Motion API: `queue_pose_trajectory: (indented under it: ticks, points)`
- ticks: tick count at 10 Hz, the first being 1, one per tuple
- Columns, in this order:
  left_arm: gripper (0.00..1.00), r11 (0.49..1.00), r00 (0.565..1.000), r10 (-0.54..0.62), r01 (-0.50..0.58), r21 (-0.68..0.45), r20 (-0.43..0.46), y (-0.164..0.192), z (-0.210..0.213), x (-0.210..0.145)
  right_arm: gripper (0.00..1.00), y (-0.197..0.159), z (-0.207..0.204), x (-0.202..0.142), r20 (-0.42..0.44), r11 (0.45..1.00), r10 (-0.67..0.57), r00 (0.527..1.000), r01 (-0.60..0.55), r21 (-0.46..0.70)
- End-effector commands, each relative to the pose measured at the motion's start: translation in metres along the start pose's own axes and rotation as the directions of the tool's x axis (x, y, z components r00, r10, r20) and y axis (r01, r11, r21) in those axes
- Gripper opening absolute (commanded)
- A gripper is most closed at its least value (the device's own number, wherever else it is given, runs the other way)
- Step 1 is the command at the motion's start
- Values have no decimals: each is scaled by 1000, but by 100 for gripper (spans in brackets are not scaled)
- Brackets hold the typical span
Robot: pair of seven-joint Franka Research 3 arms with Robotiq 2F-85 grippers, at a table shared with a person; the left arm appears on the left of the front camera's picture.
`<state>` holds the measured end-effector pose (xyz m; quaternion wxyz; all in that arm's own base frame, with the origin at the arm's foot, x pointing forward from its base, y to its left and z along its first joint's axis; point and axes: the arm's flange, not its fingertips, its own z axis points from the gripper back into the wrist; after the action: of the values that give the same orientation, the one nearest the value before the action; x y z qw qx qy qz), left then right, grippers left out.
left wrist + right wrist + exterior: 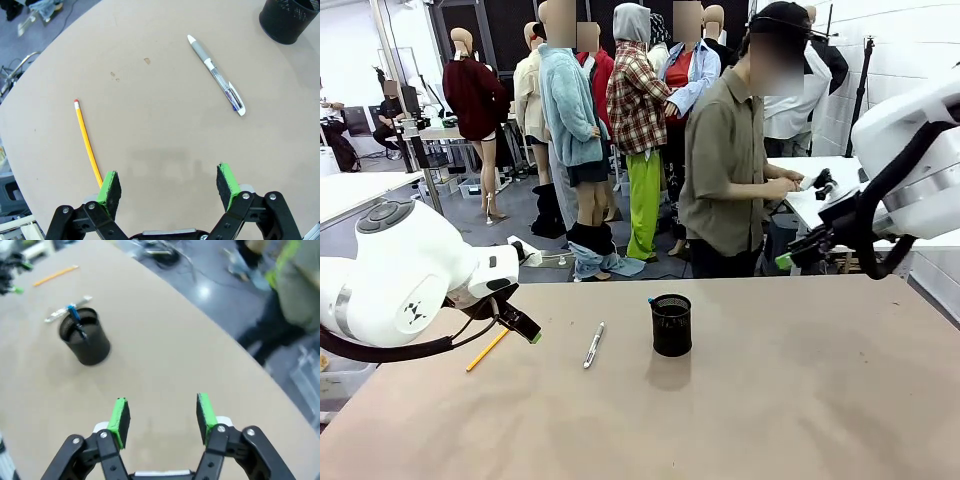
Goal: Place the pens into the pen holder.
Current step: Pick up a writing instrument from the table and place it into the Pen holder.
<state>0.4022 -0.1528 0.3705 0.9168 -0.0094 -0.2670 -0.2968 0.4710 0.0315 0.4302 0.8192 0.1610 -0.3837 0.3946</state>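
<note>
The black mesh pen holder (671,324) stands mid-table with a blue pen (76,320) standing in it. A silver-grey pen (594,344) lies flat to its left, and an orange-yellow pencil (487,350) lies farther left. My left gripper (523,326) hovers open well above the table by the pencil. In the left wrist view, the pencil (87,147) runs up to the left finger (110,191), the silver pen (216,75) lies ahead, and the left gripper (167,187) holds nothing. My right gripper (162,415) is open and empty, raised at the right, away from the holder (85,336).
A person (730,170) stands past the table's far edge, turned toward a white side table (820,195). The brown tabletop (770,400) is bare to the right of and in front of the holder.
</note>
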Motion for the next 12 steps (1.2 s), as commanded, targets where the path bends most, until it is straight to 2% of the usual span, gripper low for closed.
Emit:
queue_pose_trajectory:
  ticks: [1, 3, 4, 6, 7, 8, 10, 12]
  points:
    - [100, 1000, 1000, 5, -5, 0, 2, 2, 1, 0, 68, 6, 21, 2, -185, 982, -180, 966, 165, -96]
    - [100, 1000, 1000, 5, -5, 0, 2, 2, 1, 0, 68, -11, 34, -5, -290, 938, -323, 901, 265, -222]
    - [100, 1000, 1000, 5, -5, 0, 2, 2, 1, 0, 68, -17, 34, -9, -320, 936, -338, 885, 279, -215]
    - [100, 1000, 1000, 5, -5, 0, 2, 2, 1, 0, 68, -21, 23, -13, -396, 912, -401, 826, 319, -257]
    - [100, 1000, 1000, 5, -5, 0, 2, 2, 1, 0, 68, -18, 15, -15, -406, 922, -381, 831, 307, -236]
    - [100, 1000, 1000, 0, 0, 0, 0, 0, 0, 0, 68, -22, 27, -35, -365, 918, -373, 853, 283, -277]
    - [100, 990, 987, 138, -139, -8, -79, 44, -12, 14, 68, -22, 27, -35, -365, 918, -373, 853, 283, -277]
    - [100, 980, 962, 193, -199, -13, -191, 87, -31, 20, 68, -22, 27, -35, -365, 918, -373, 853, 283, -277]
